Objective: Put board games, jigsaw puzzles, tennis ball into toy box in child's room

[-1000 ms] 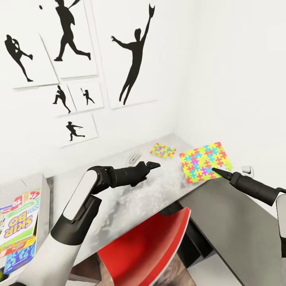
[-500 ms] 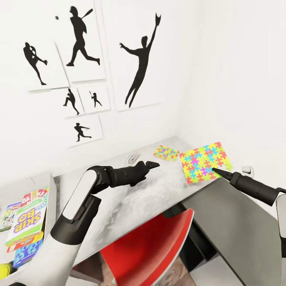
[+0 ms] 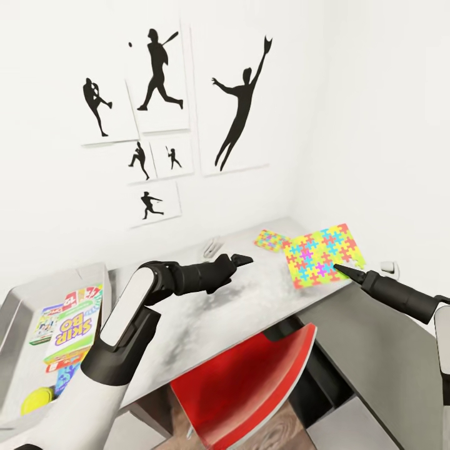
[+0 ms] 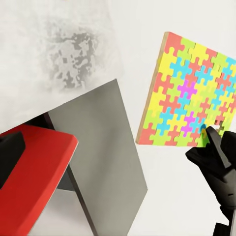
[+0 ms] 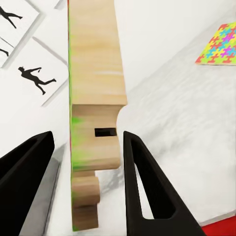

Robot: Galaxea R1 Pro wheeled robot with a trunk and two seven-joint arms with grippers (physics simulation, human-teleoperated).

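Your right gripper (image 3: 343,269) is up at the far right end of the table (image 3: 250,294), its tip at the near edge of the big jigsaw puzzle (image 3: 322,255). The puzzle looks lifted and tilted off the tabletop. In the right wrist view you see it edge-on, a wooden backing (image 5: 93,113) standing between the two dark fingers (image 5: 142,187), with daylight on both sides of it. So the jaws sit around the puzzle's edge, but whether they truly pinch it you cannot tell from here. From the left wrist camera the same puzzle (image 4: 189,93) shows as a bright square, with the right gripper's black tip (image 4: 216,147) at its lower corner.

The second, smaller puzzle (image 3: 270,239) lies flat on the table just behind the big one, near the wall.

Your left gripper (image 3: 240,258) hovers over the middle of the table, carrying nothing; its fingers are wide open.

Over on the left end of the table sits the toy box (image 3: 22,300). Inside it you have the Skip-Bo game (image 3: 70,331) on top, another game box (image 3: 47,322) peeking out beneath, a blue one (image 3: 64,375) below that, and the tennis ball (image 3: 36,400) in the near corner.

A red chair (image 3: 244,387) is tucked under the table in front of you. Black player silhouettes (image 3: 240,106) hang on the wall.
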